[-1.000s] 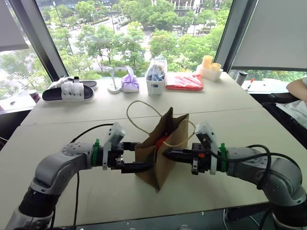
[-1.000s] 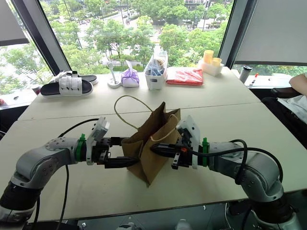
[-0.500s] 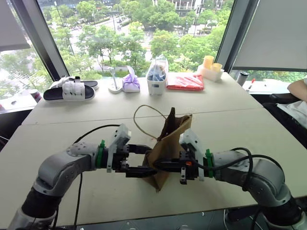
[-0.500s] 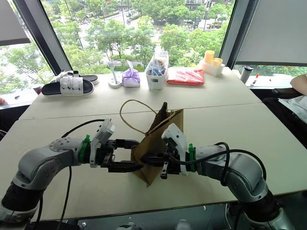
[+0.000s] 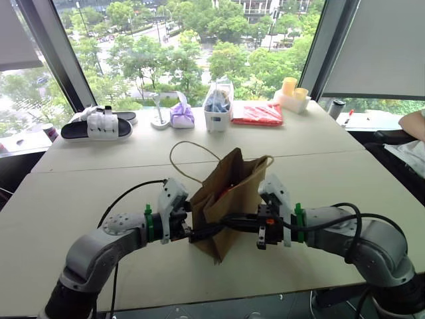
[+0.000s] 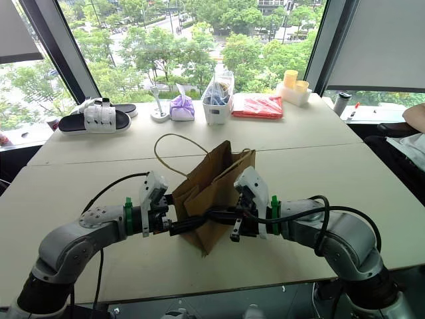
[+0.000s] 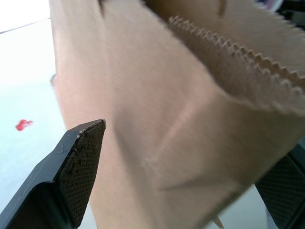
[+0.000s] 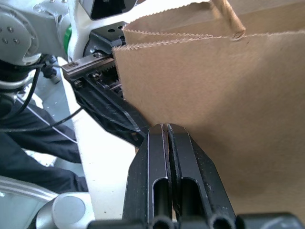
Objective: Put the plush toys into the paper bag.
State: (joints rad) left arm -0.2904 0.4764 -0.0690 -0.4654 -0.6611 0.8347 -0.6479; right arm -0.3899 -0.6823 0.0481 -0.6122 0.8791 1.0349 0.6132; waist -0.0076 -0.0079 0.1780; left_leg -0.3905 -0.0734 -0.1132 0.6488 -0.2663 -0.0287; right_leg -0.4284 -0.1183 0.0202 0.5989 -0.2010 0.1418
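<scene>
The brown paper bag (image 5: 232, 199) stands upright in the middle of the table, mouth open, one cord handle (image 5: 182, 156) looping up at its left. A sliver of orange plush toy (image 5: 228, 189) shows inside the mouth; the rest of the plush toys is hidden. My left gripper (image 5: 202, 231) is open at the bag's lower left, its fingers (image 7: 81, 162) either side of the bag's corner. My right gripper (image 5: 226, 224) is shut, and its fingertips (image 8: 164, 138) press against the bag's front wall. I cannot tell whether paper is pinched between them.
Along the far edge by the window lie black-and-white slippers (image 5: 96, 124), a purple pouch (image 5: 180, 116), a clear bag in a white tub (image 5: 216, 106), a red packet (image 5: 255, 113) and yellow cups (image 5: 289, 90). A person's arm (image 5: 413, 123) shows at the right.
My left gripper has swung in toward the bag's lower corner and now straddles it. The bag's mouth stands wider than half a second ago. The right gripper stays shut at the bag.
</scene>
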